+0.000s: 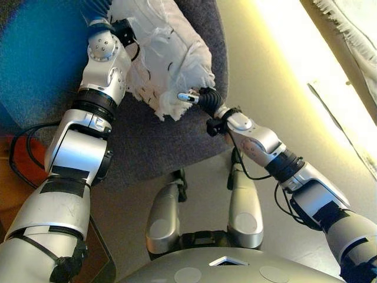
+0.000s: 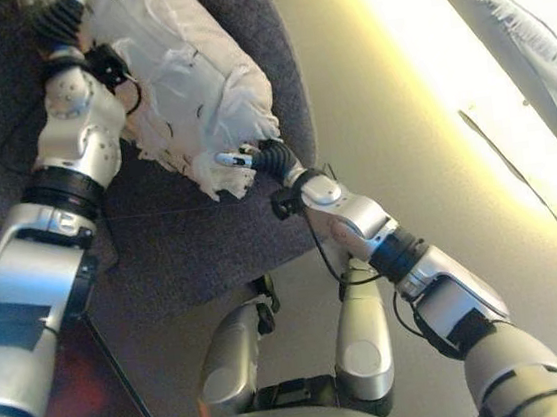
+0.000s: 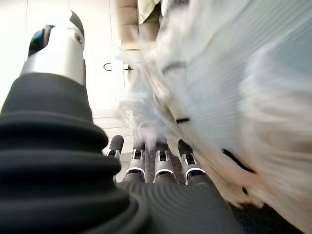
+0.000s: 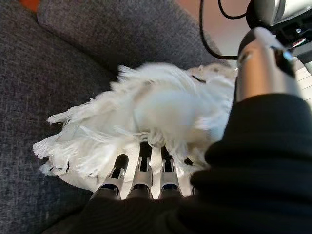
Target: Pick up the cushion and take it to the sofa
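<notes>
The white cushion (image 1: 165, 53) with fringed edges is over the grey sofa seat (image 1: 153, 147); I cannot tell whether it rests on the seat or is held above it. My left hand (image 3: 156, 170) lies against one side of the cushion (image 3: 243, 97) with straight fingers. In the eye views only its dark wrist cover (image 2: 60, 17) shows, at the cushion's far left edge. My right hand (image 1: 197, 99) is at the near fringed corner. Its straight fingers (image 4: 141, 175) reach under the fringe (image 4: 161, 107), with the thumb out beside it. The cushion sits between both hands.
The grey seat's curved edge (image 2: 293, 116) runs along the right of the cushion. Pale floor (image 1: 265, 71) lies beyond it, with light fringed fabric (image 1: 353, 29) at the far right. A reddish-brown surface (image 1: 12, 177) is at the left.
</notes>
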Controlling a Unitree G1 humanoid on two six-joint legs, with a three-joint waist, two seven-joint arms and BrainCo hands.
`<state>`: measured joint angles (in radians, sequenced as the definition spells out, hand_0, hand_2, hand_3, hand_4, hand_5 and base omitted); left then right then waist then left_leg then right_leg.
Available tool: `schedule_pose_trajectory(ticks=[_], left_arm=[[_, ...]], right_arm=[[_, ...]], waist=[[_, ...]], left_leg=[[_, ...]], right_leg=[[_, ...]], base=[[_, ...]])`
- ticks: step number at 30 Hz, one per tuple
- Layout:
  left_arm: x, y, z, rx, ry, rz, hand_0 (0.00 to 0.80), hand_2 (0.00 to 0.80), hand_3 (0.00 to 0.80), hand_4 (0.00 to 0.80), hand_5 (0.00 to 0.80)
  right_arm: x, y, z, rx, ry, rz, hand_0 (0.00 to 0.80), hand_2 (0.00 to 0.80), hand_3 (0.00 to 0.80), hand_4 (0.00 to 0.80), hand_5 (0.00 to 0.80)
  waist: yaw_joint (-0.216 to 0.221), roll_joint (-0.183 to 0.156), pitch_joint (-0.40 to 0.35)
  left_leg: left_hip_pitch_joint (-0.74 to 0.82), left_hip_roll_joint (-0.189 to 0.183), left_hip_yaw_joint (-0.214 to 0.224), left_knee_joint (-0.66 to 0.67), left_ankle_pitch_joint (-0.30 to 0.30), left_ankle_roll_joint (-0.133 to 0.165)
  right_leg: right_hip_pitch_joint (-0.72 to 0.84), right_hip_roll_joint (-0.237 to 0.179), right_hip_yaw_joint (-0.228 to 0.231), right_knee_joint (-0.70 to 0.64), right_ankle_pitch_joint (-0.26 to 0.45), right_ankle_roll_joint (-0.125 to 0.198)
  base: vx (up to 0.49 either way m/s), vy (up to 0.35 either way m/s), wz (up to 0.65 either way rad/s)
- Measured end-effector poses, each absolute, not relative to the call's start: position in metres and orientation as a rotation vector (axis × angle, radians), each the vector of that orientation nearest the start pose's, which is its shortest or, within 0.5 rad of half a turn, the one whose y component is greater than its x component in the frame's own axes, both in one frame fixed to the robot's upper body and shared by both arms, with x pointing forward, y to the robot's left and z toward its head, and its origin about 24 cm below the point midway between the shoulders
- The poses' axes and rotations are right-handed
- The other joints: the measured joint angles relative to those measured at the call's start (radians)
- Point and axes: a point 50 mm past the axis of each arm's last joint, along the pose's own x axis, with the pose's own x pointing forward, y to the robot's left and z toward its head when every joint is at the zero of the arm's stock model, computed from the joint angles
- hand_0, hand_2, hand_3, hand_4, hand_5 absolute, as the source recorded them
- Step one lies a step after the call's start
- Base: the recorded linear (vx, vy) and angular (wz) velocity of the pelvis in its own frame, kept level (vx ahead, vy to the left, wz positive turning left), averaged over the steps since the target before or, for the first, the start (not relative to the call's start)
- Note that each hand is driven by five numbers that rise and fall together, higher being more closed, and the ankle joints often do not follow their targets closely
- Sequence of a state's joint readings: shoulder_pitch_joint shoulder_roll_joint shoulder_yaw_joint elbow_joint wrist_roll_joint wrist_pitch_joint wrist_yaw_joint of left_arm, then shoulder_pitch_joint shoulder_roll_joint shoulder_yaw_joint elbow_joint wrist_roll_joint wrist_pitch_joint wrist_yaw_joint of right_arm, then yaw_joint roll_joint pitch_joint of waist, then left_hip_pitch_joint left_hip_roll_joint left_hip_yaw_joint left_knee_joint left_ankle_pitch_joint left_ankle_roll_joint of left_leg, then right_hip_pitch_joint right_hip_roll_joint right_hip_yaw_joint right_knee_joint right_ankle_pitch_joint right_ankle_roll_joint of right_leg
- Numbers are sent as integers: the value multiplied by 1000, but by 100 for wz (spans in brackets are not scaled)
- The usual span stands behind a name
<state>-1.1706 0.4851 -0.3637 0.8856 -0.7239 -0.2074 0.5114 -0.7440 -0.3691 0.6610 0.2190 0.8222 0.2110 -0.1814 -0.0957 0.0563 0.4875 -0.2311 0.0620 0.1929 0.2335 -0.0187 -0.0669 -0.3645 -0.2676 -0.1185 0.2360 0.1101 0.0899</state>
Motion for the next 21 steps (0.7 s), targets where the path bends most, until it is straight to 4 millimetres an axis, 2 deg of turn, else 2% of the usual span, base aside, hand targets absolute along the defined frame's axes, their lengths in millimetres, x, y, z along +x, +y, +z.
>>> schedule_pose_trajectory(ticks=[4,7,8,12,15,21], left_arm=[[406,206,246,-167,-366,401,0,0,0,0,0],[398,226,237,-200,-367,434,0,0,0,0,0],[396,232,232,-200,-357,445,0,0,0,0,0],[379,263,204,-232,-323,523,0,0,0,0,0],[367,280,182,-247,-288,565,0,0,0,0,0],[330,290,135,-201,-245,490,0,0,0,0,0]], right_arm=[[334,-55,129,58,98,528,0,0,0,0,0],[332,-73,121,82,112,499,0,0,0,0,0],[332,-84,117,81,121,477,0,0,0,0,0],[325,-119,101,121,143,403,0,0,0,0,0],[316,-141,86,168,160,343,0,0,0,0,0],[289,-175,52,220,212,241,0,0,0,0,0]], waist=[[0,14,-10],[0,39,-26],[0,48,-32],[5,77,-62],[17,89,-126],[35,88,-233]], left_leg=[[66,0,14,-47,10,-1],[103,0,24,-78,19,0],[117,0,24,-87,20,0],[177,0,25,-120,20,0],[198,-2,25,-146,20,-1],[285,-2,22,-198,22,-4]], right_leg=[[58,2,-7,-33,1,2],[99,2,-24,-58,5,12],[118,2,-33,-67,3,15],[189,3,-56,-99,-5,25],[208,2,-67,-104,-16,31],[324,10,-109,-178,-18,45]], base=[[98,46,-2],[96,20,8],[97,7,14],[86,-8,12],[105,-27,8],[39,-47,12]])
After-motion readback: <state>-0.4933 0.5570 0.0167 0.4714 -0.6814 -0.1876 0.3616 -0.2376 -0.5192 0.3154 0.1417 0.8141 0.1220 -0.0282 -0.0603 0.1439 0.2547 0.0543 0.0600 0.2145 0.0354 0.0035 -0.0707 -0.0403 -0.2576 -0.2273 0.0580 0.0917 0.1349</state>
